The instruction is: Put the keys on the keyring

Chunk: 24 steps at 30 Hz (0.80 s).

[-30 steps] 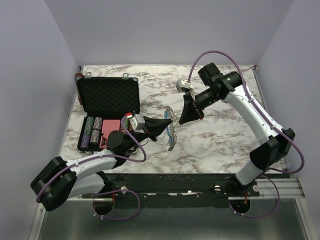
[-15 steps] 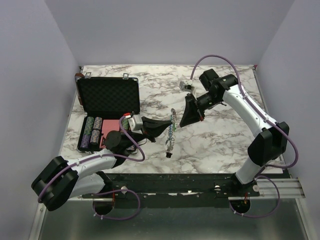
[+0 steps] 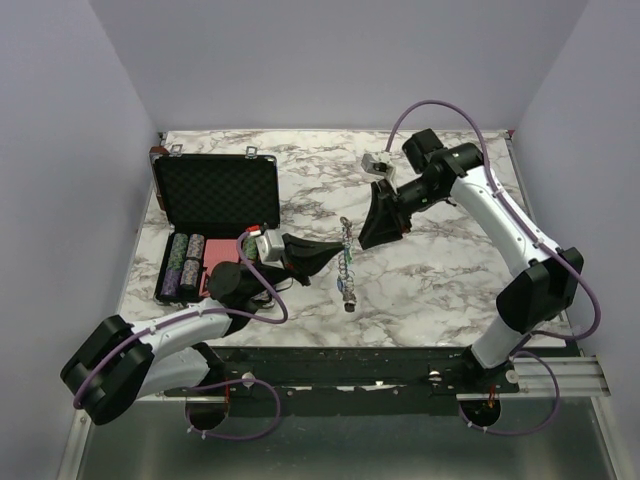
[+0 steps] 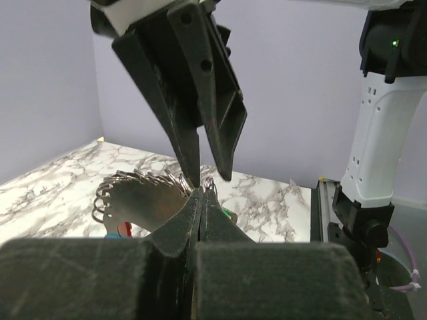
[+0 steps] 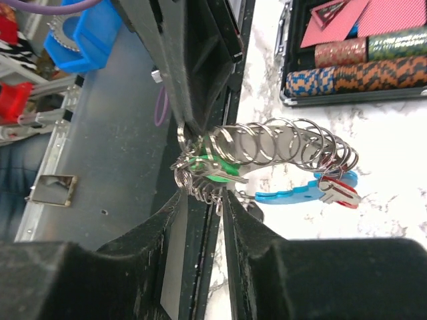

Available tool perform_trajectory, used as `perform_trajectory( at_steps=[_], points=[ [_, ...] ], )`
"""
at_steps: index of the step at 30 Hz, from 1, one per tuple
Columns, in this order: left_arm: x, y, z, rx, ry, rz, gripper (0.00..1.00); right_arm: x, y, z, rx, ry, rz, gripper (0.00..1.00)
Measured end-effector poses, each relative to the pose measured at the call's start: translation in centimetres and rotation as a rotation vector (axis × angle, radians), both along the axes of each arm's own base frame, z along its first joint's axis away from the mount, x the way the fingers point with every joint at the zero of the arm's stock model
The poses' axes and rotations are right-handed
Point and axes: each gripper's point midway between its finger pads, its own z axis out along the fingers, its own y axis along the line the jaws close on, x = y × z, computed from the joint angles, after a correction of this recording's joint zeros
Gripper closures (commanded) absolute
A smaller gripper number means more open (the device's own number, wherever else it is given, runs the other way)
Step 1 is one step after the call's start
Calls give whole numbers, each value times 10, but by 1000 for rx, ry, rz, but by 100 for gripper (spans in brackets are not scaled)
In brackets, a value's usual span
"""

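We see a white marble table [image 3: 440, 290]. At the frame's centre the left gripper [image 3: 334, 249] is pinched together on the keyring [image 3: 345, 255], with the keys [image 5: 337, 190] dangling. The right gripper [image 3: 362, 242] keeps its fingers slightly apart at the keyring's upper end. Farther, at upper left, is a black case [image 3: 215, 190], then lilac walls [image 3: 330, 60].

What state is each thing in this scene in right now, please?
left gripper, fingers shut on the keyring.
right gripper, fingers parted beside the keyring's pinched end, not clamped.
keyring, lifted, pinched at one end by the left gripper.
keys, bunched and hanging on the keyring.
case, lid open.
poker chips, stacked in rows inside the case.
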Motion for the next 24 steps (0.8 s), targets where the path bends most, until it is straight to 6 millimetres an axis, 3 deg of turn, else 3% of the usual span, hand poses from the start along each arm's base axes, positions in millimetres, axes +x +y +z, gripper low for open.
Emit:
perform_trajectory(
  at_steps=[8,16,24],
  points=[
    [1,0,-3,15,10,4,100,-1,-1,31,64,-185,23,62],
    [3,-2,1,8,13,-1,100,-14,7,25,75,-222,82,63],
    [4,-3,5,-1,14,0,100,-11,9,19,57,-219,66,63]
  ],
)
